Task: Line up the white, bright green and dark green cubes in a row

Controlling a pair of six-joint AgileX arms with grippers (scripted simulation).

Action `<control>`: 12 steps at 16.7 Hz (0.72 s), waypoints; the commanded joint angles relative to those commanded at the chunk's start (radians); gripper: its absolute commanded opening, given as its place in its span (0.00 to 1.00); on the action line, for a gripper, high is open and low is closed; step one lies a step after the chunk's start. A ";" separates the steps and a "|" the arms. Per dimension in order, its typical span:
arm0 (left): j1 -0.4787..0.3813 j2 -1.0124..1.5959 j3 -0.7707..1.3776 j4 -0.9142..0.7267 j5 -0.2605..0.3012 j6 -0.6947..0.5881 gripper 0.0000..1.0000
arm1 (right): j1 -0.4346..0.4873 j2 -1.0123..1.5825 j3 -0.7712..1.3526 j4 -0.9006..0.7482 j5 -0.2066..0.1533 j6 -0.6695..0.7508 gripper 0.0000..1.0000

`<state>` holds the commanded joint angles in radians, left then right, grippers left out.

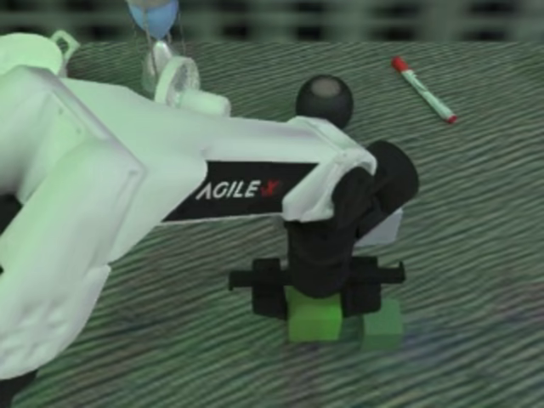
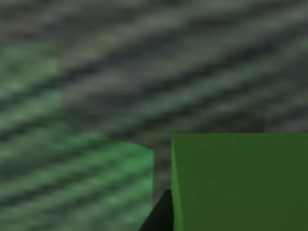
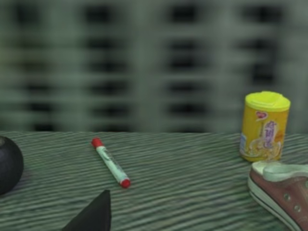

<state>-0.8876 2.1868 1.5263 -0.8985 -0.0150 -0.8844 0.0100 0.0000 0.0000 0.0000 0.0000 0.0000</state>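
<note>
Now left gripper sits low, clamped on bright green cube, dark green cube just beside it; right gripper's state can't be told.

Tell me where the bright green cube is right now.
In the top view the bright green cube sits near the front edge, under the left tool, with the dark green cube just to its right.
</note>
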 joint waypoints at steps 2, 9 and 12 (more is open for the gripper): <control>0.000 0.000 0.000 0.000 0.000 0.000 0.38 | 0.000 0.000 0.000 0.000 0.000 0.000 1.00; 0.000 0.000 0.000 0.000 0.000 0.000 0.90 | 0.000 0.000 0.000 0.000 0.000 0.000 1.00; 0.000 0.000 0.000 0.000 0.000 0.000 1.00 | 0.000 0.000 0.000 0.000 0.000 0.000 1.00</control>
<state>-0.8876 2.1868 1.5263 -0.8985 -0.0150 -0.8844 0.0100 0.0000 0.0000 0.0000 0.0000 0.0000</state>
